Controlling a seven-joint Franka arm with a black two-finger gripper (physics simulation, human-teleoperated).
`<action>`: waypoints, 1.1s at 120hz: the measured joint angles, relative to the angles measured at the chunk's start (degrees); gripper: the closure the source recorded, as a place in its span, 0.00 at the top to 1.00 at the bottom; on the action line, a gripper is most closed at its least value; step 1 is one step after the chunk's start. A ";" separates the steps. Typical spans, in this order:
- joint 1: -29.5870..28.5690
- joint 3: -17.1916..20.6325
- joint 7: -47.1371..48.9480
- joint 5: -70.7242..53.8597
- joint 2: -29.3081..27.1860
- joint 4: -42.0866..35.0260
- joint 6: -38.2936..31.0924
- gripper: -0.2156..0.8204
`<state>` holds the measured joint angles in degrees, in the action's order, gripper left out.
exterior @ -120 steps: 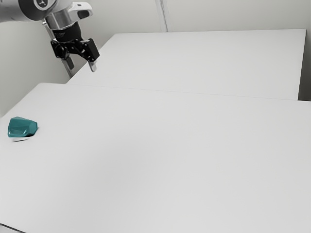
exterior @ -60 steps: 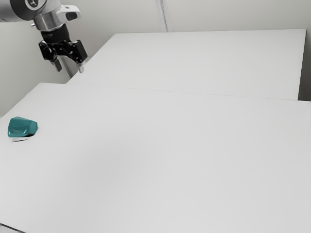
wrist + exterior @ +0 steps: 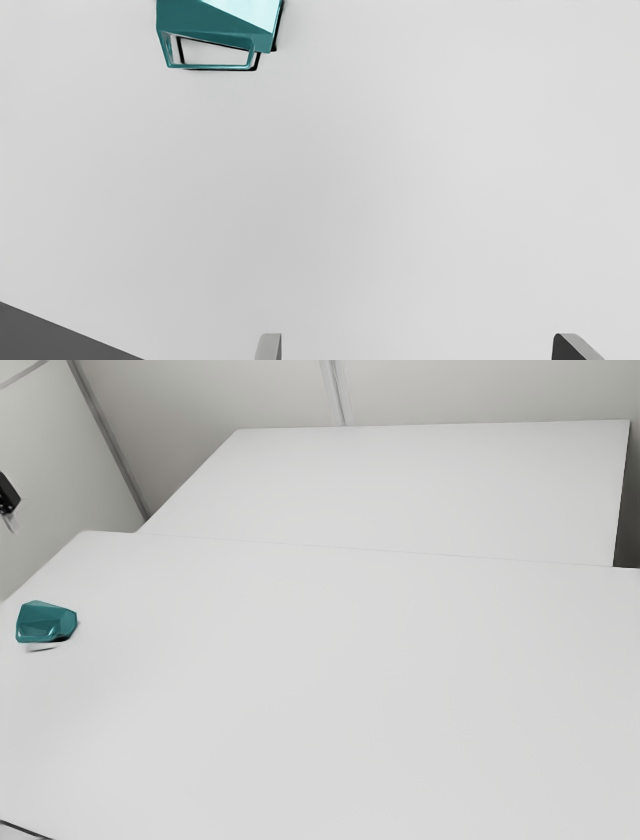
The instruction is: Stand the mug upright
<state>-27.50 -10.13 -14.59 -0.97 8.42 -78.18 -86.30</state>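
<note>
Two fingers (image 3: 10,521) spread apart, partly cut off, teal mug (image 3: 210,21) cropped in wrist view

A smooth, flat white table (image 3: 320,700) with a rounded far corner carries a teal, faceted mug (image 3: 45,622), lying on its side near the edge at the exterior view's left. The mug's angular, open handle (image 3: 210,66) casts a thin shadow (image 3: 220,69) on the tabletop.

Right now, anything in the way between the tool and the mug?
Nothing visible. In the wrist view only white tabletop shows between the open tool and the teal mug, whose handle is on its side nearer the tool.
</note>
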 joint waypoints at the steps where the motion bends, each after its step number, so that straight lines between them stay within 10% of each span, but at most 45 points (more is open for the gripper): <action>1: -0.25 0.01 -0.30 0.09 0.27 0.27 -0.11 0.78; 58: -22.94 4.21 -25.22 25.19 22.95 19.52 -8.91 0.78; 132: -33.55 5.68 -53.60 43.30 37.35 22.08 -10.92 0.78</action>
<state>-61.05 -4.45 -68.18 42.34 45.77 -56.10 -97.23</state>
